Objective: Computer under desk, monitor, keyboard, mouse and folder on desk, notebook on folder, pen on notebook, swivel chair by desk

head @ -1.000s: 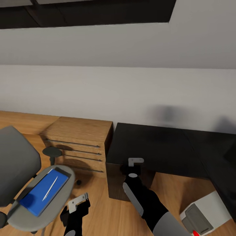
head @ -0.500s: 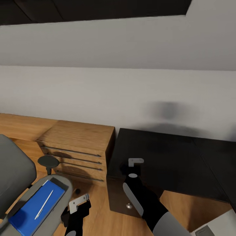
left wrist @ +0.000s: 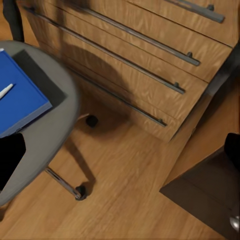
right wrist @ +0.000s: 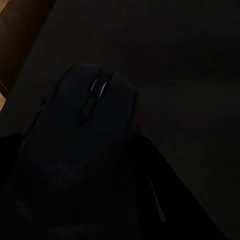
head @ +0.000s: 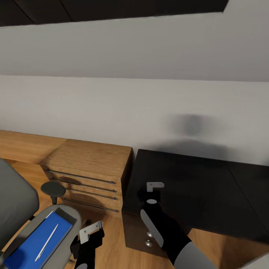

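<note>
The right gripper (head: 146, 194) seems clamped on the mouse (right wrist: 87, 130) over the desk (head: 194, 186). Left of the desk, the swivel chair (head: 56, 228) bears the folder (head: 33, 244) and pen (head: 46, 242). The left gripper is open.

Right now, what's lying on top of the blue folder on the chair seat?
A thin light-coloured pen lies on the blue folder, which rests on the swivel chair seat. No notebook is visible between them. The folder's near end runs out of the head view.
</note>
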